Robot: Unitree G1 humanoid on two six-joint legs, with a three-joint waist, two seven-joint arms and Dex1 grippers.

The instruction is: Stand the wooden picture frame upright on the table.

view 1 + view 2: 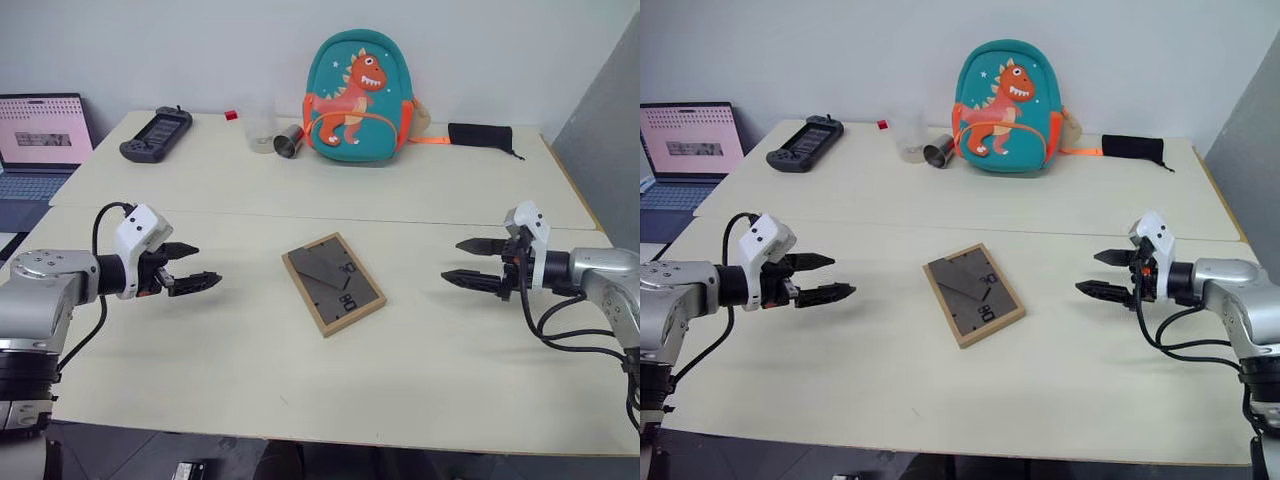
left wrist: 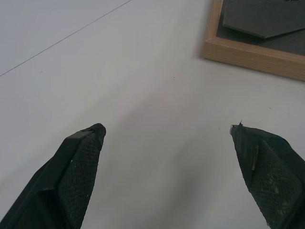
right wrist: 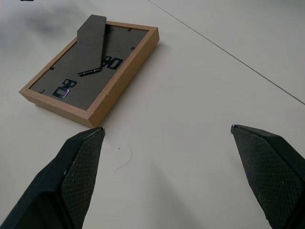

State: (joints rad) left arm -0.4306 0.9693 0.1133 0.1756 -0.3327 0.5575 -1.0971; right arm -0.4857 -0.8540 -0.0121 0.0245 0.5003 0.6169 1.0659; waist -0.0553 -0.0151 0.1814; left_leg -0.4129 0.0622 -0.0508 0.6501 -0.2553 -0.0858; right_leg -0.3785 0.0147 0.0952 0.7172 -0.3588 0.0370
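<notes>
So the wooden picture frame (image 1: 333, 283) is lying flat, back panel up, around the middle of the table (image 1: 420, 360), just on the near side of the seam, turned a bit askew to the edges. Its fold-out stand is lying against the back. The left gripper (image 1: 190, 267) is hovering toward the table's left edge with its fingers spread wide, gripping nothing. The right gripper (image 1: 470, 262) is doing the same toward the right edge, also spread and empty. Both are pointing inward at the frame, well apart from it. Along the far edge a dinosaur backpack (image 1: 358, 96) and a black handheld device (image 1: 157, 133) are sitting.
</notes>
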